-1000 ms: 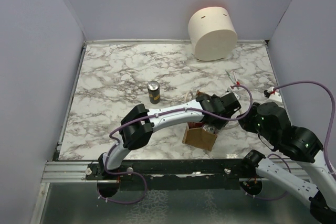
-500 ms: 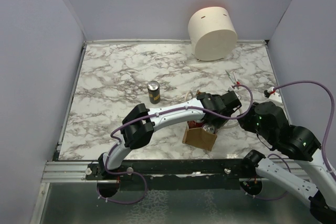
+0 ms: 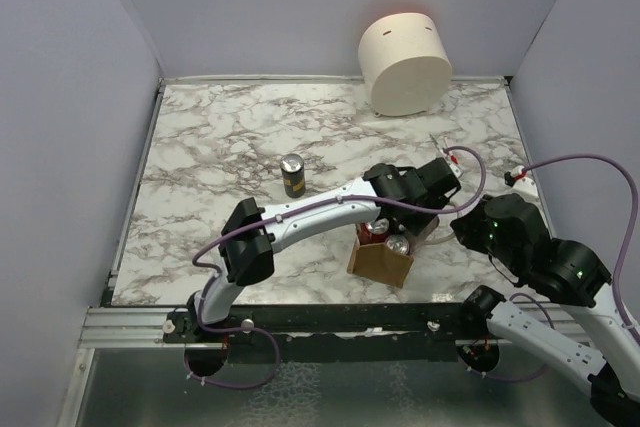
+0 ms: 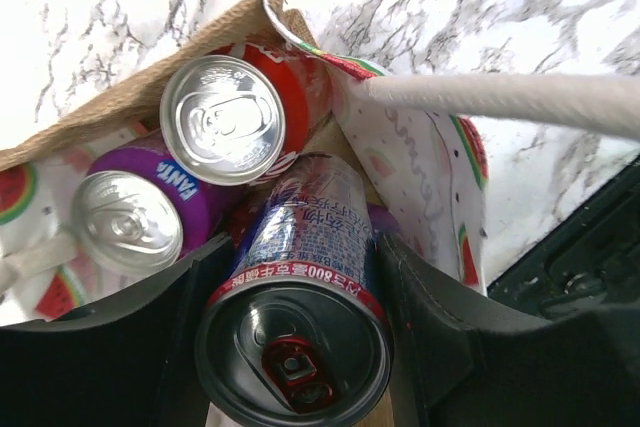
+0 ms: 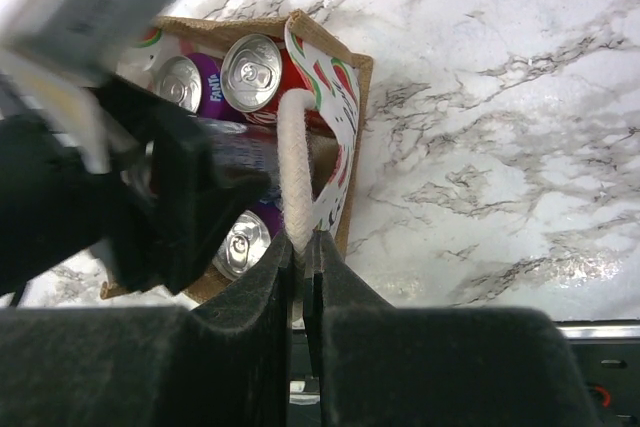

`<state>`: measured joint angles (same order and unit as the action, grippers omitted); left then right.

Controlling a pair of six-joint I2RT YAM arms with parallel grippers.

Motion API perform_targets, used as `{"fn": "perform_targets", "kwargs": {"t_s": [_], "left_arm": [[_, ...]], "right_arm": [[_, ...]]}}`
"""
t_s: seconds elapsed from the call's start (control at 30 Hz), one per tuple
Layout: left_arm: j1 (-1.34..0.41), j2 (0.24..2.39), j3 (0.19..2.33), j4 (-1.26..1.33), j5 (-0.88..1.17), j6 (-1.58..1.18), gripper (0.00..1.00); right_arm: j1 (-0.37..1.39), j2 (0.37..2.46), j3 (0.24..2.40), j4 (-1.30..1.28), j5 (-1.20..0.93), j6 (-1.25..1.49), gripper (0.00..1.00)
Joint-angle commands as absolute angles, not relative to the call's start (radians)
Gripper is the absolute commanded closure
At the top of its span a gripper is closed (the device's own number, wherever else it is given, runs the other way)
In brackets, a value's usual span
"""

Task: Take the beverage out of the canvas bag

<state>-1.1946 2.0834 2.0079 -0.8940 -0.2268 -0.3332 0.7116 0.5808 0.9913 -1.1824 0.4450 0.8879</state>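
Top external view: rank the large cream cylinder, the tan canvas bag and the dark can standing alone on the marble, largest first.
1. Large cream cylinder.
2. Tan canvas bag, partly hidden by the left arm.
3. Dark upright can, clearly smallest.

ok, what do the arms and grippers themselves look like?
Both the left arm and right arm: white tubular links between bulky black joint housings, a purple cable looped along each. Small green lights glow on the right arm's joints. The left gripper and right gripper have matte black fingers; no markings visible.
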Motion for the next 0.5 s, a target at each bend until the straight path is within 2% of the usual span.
{"fn": "perform_targets", "kwargs": {"t_s": [0.0,0.23,0.47], "left_arm": [[-1.177,1.953,2.108,-0.902,-0.233,-0.303,1.0],[-1.125,1.94,2.268,-0.993,-0.215,-0.291,1.0],[-1.08,1.836,2.271,-0.935,-0.211,-0.288,1.0]], "right_arm": [[0.713,0.563,0.981,-1.193,0.485,0.914,0.94],[0.713,0.557,0.948,-1.205,0.489,0.955,0.95],[0.713,0.564,0.942,-1.189,0.489,0.944,0.95]]}}
